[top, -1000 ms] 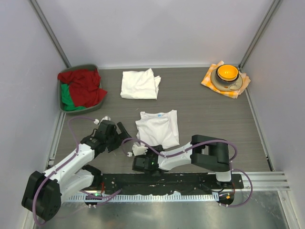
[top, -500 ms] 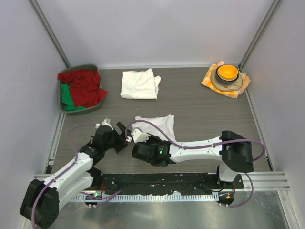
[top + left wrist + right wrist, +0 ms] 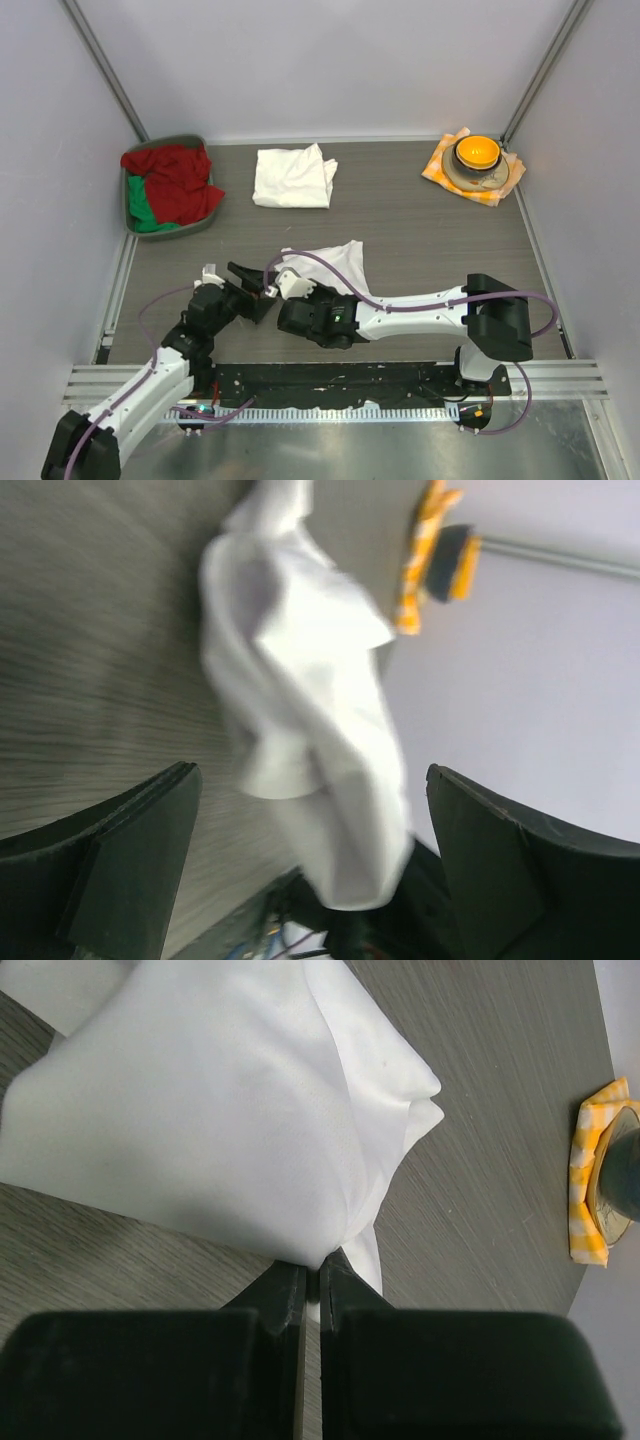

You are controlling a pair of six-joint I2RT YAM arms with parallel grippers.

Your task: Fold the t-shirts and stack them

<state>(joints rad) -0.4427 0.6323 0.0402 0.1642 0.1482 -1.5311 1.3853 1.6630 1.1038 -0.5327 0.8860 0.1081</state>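
**Right pinch on the shirt, left fingers wide**

Near edge of the table (image 3: 430, 250), left of middle: my right gripper (image 3: 311, 1278) is clamped on the near hem of a white t-shirt (image 3: 220, 1110), both fingers squeezed together with cloth between them. That arm is raised, stretched leftward along the near edge from its base. Just beside it on the left, my left gripper (image 3: 250, 281) points at the same t-shirt with its fingers spread wide, gripping nothing; that wrist view is blurred. The t-shirt itself is partly lifted, hanging from my right gripper. Further out, a second t-shirt (image 3: 293, 177) rests folded by the far edge, left of middle. Far left corner: a grey bin (image 3: 180, 230) of red and green cloths (image 3: 170, 185). Far right corner: an orange bowl (image 3: 477, 152) on a checked cloth (image 3: 437, 168).
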